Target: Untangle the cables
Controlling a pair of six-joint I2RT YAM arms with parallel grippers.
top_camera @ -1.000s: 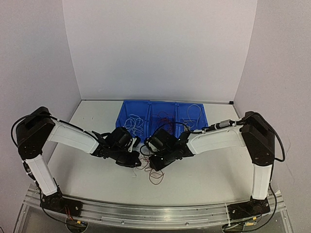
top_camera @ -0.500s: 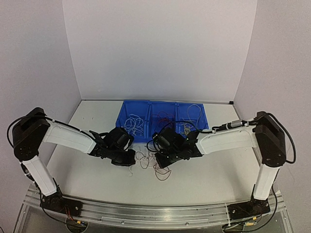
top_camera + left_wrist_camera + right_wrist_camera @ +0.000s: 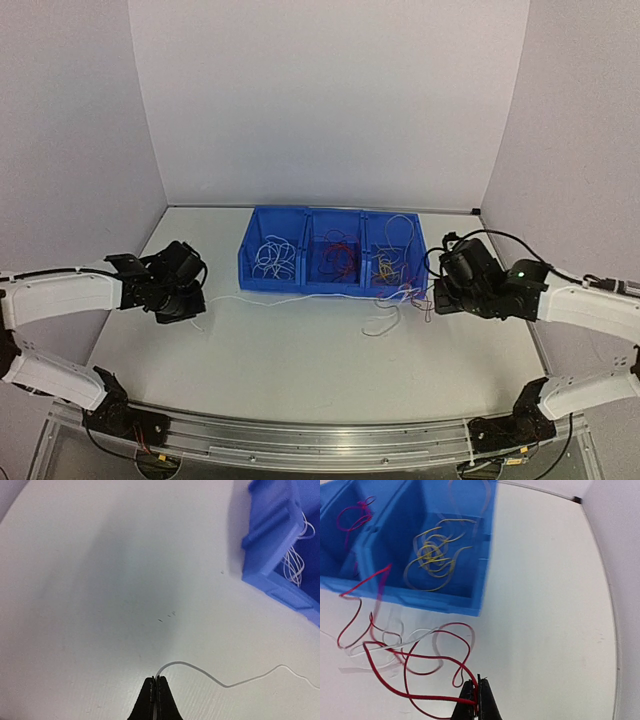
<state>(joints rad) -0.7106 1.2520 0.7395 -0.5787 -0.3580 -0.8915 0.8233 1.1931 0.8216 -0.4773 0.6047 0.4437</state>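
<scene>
My left gripper [image 3: 186, 312] is shut on a thin white cable [image 3: 240, 682] at the table's left. The cable [image 3: 300, 297] runs right along the front of the blue bins. My right gripper [image 3: 436, 297] is shut on a red cable [image 3: 415, 665] at the right. This red cable loops with white strands [image 3: 390, 647] in a small tangle [image 3: 395, 305] in front of the right bin. In the wrist views both pairs of fingers are pressed together, left [image 3: 156, 680] and right [image 3: 477, 682].
Three joined blue bins [image 3: 333, 284] stand at the table's back middle, holding white [image 3: 272, 258], red [image 3: 338, 255] and yellow cables [image 3: 434, 555]. Walls enclose the table on three sides. A metal rail [image 3: 320, 445] runs along the near edge.
Both arms have swung far apart, the left one leftward and the right one rightward. The white cable is now stretched across the table and the tangle has moved right with the red cable.
</scene>
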